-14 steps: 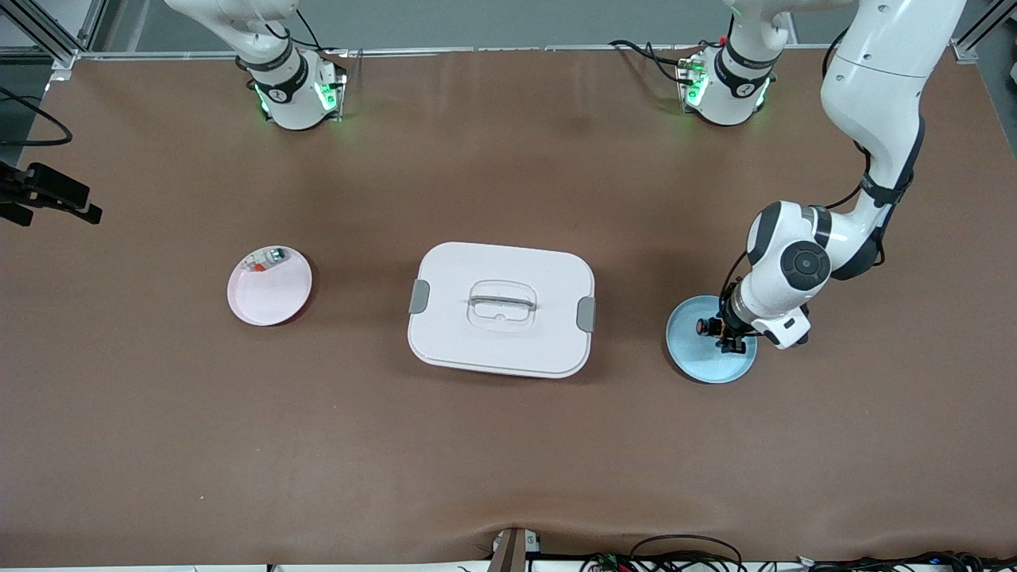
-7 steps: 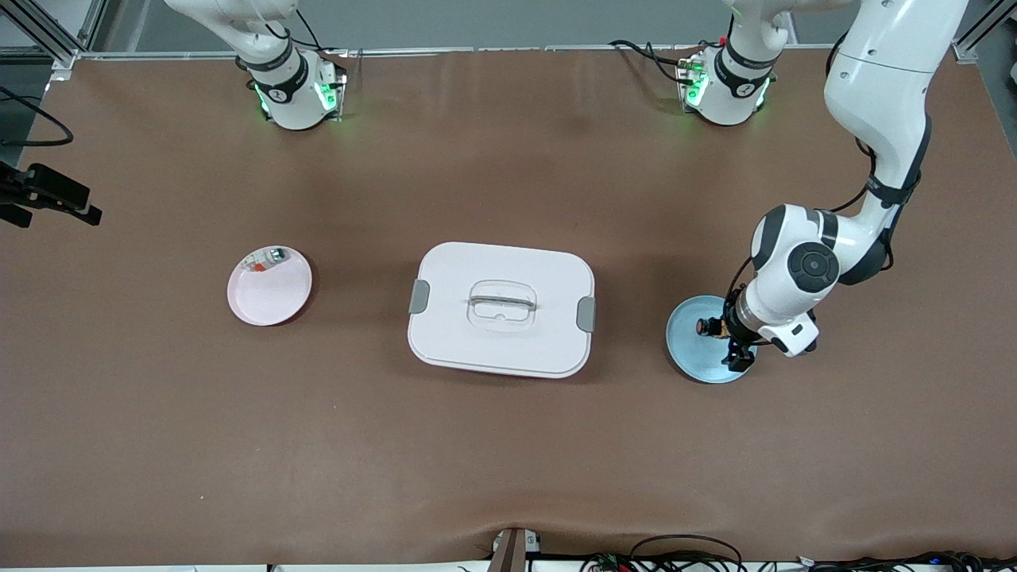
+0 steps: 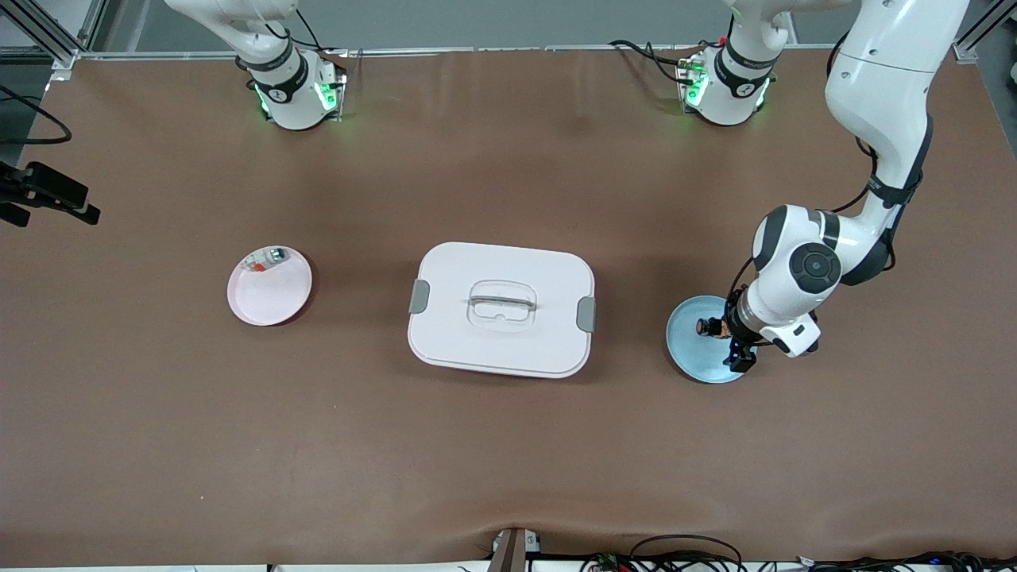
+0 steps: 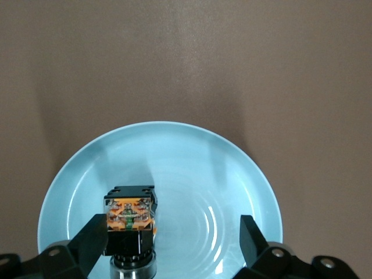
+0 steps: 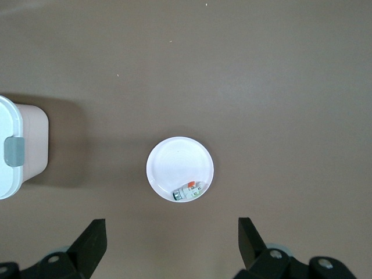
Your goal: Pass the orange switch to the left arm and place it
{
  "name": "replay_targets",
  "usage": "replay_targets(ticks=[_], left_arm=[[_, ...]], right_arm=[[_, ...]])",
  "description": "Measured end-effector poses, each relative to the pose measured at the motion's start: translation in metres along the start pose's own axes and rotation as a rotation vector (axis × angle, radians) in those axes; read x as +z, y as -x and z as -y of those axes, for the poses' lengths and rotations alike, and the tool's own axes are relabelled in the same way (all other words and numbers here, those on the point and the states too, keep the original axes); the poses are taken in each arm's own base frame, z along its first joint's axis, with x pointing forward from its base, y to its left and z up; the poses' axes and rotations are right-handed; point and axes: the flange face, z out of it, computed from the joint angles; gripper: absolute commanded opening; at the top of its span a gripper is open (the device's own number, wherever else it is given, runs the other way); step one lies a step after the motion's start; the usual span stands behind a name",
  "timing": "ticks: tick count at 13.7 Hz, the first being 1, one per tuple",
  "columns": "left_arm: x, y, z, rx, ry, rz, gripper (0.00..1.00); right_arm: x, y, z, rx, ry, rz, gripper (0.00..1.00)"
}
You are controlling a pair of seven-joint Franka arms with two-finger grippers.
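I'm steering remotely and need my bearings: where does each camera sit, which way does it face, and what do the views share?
Front view: high across the table, facing both bases; shows the box, pink plate, blue plate and the left arm with its left end effector.
Left wrist view: looks down on the blue plate and orange switch; open fingers show, one beside the switch.
Right wrist view: high above the pink plate; open fingers show, box at the edge.
Shared: each wrist view's plate also appears in the front view.
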Motion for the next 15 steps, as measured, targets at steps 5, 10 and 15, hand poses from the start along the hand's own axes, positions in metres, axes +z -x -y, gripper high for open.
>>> replay_targets(ticks=[5,10,15], left_arm=[[0.003,-0.009,0.003,0.31,-0.019,0.033,1.0],[-0.011,-0.005,0.0,0.688,0.008,0.041,1.0],[-0.02,-0.021,0.002,1.163,0.008,0.012,1.0]], right_arm=[[0.0,0.0,-0.002,-0.001,0.021,-0.003,1.0],[0.0,0.0,-0.002,0.007,0.022,0.0,1.0],[0.001,0.001,-0.002,0.056,0.022,0.005,1.0]])
